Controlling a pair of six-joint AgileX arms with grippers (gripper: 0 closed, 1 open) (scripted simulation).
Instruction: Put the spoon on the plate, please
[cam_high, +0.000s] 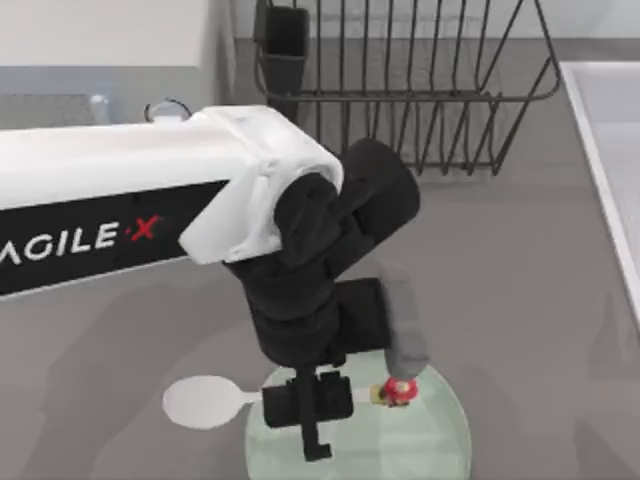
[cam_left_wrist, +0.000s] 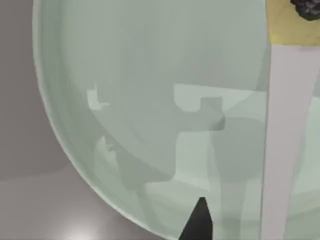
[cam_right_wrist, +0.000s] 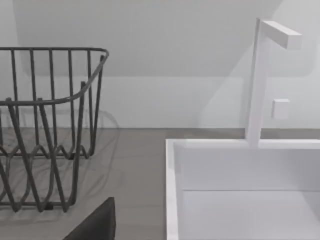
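White spoon (cam_high: 205, 401) (held crosswise), left jaws (cam_high: 312, 425), green plate (cam_high: 430, 440) beneath

A flat grey countertop (cam_high: 520, 270) is seen across the scene, bounded at the back by a plain pale wall (cam_right_wrist: 165, 65). A dark wire dish rack (cam_high: 410, 80) is placed at the far edge of the counter, with a dark cup-shaped holder (cam_high: 284, 45) hung at its left corner. A white sink basin (cam_right_wrist: 240, 190) with a white angular tap (cam_right_wrist: 262, 75) is set into the counter at the right side.
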